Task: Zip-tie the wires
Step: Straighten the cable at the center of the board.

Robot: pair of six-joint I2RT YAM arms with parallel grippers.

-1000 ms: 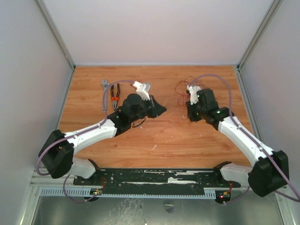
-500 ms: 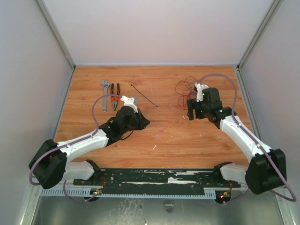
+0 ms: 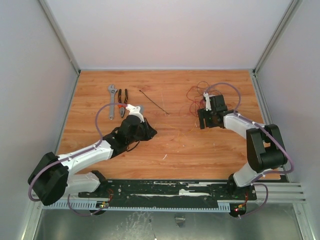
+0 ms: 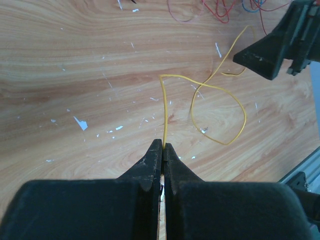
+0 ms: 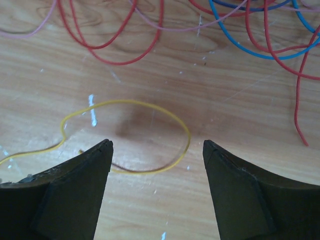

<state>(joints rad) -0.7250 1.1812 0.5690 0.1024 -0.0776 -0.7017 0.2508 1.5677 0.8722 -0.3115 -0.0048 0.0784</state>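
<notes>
We noted left gripper (image 4: 163,147) clamped on a yellow wire (image 4: 163,110) looping ahead; right gripper (image 5: 157,145) stood open, wires (image 3: 195,95) just beyond its tips; zip tie (image 3: 153,102) lay apart, beyond left gripper

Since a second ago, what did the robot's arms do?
The left tool, shut on a yellow wire, pulled back toward its base, uncovering the zip tie. The right tool opened, and its arm folded in closer. The wrench, pliers and wire tangle stayed put.
</notes>
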